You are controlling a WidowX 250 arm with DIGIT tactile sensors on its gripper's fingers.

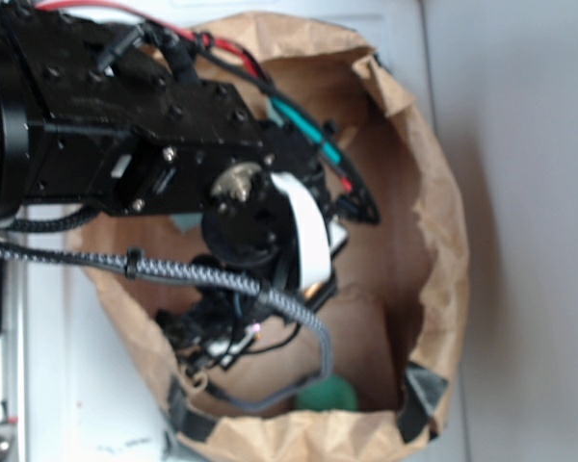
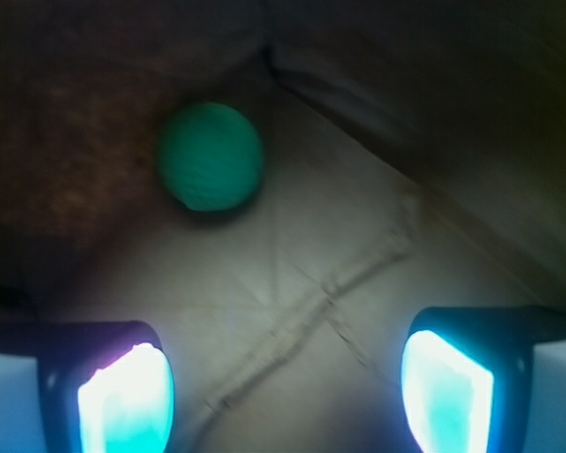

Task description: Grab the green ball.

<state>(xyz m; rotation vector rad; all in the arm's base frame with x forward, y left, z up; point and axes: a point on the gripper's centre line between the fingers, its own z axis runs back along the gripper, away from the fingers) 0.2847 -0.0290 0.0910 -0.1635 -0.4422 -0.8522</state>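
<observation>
The green ball [image 2: 210,157] is small, round and matte. It rests on the creased floor of a brown paper bag [image 1: 433,289], close to the bag's wall. In the exterior view only part of the green ball [image 1: 329,395] shows, low in the bag behind a cable. My gripper [image 2: 283,392] is open, its two glowing pads [image 2: 127,406] set wide apart with bare bag floor between them. The ball lies ahead of the fingertips and to the left, not touching either. In the exterior view the gripper [image 1: 217,337] reaches down inside the bag, left of the ball.
The bag's crumpled walls [image 2: 434,123] rise close on all sides, with a dark fold at the upper right. The black arm [image 1: 154,144] and a braided cable [image 1: 222,279] cover much of the bag's mouth. A pale surface [image 1: 530,192] surrounds the bag.
</observation>
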